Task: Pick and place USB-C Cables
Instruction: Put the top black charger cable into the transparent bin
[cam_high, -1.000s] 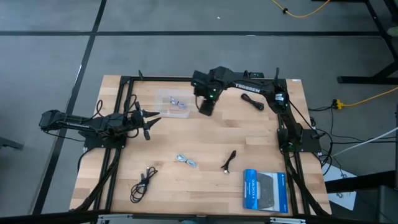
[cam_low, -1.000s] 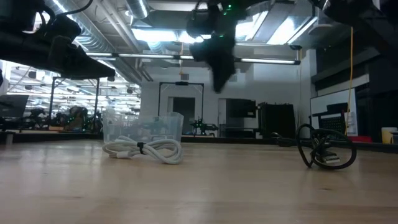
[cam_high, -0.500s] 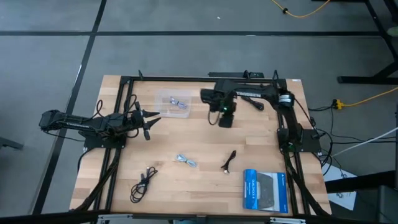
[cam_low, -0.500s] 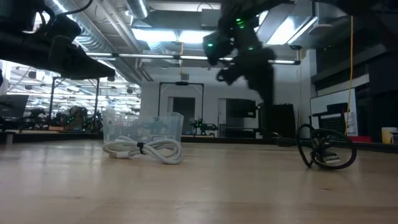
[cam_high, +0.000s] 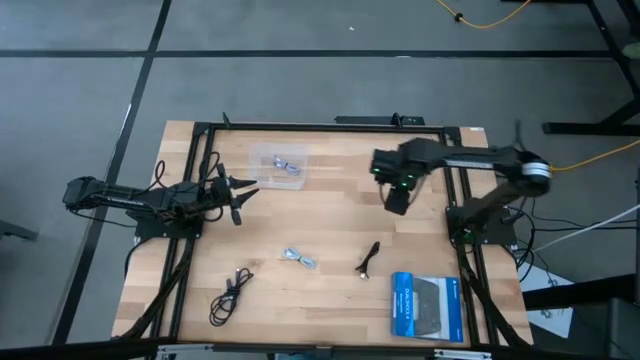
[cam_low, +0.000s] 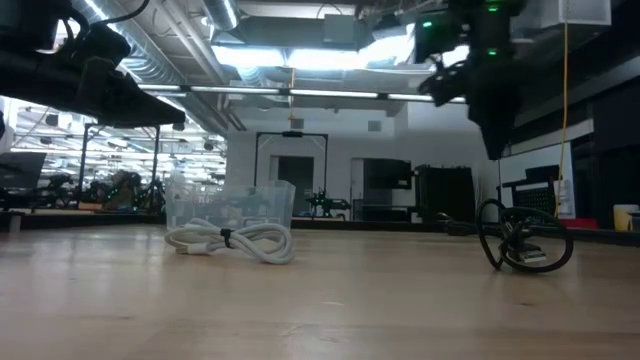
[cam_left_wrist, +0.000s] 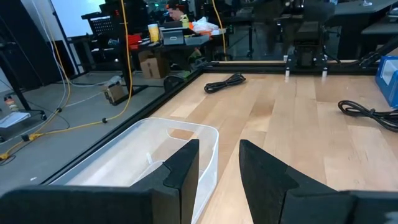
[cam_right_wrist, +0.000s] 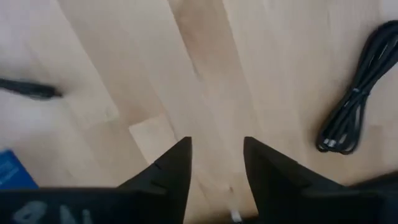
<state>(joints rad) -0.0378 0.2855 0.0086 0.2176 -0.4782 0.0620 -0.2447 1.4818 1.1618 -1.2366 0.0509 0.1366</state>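
Several USB-C cables lie loose on the table. A silver-white cable (cam_high: 300, 258) (cam_low: 230, 240) and a black cable (cam_high: 368, 258) (cam_low: 525, 240) lie near the middle, and another black cable (cam_high: 230, 293) lies toward the near left. A further bundled black cable (cam_right_wrist: 351, 106) (cam_left_wrist: 225, 82) lies by the far right. One silver cable lies inside a clear container (cam_high: 280, 168) (cam_left_wrist: 155, 155). My right gripper (cam_high: 397, 203) (cam_low: 495, 150) (cam_right_wrist: 216, 143) hangs open, high above bare wood right of centre. My left gripper (cam_high: 243, 193) (cam_left_wrist: 219, 146) waits open beside the container.
A blue box (cam_high: 425, 305) lies flat at the near right corner. Black frame rails (cam_high: 300, 127) run along the table's far, left and right sides. A yellow cord (cam_high: 590, 155) lies on the floor beyond the right edge. Bare wood spreads between the container and the loose cables.
My right gripper has swung from beside the clear container toward the table's right edge and a little toward the near edge, staying high above the wood. The cables and the container have stayed where they were.
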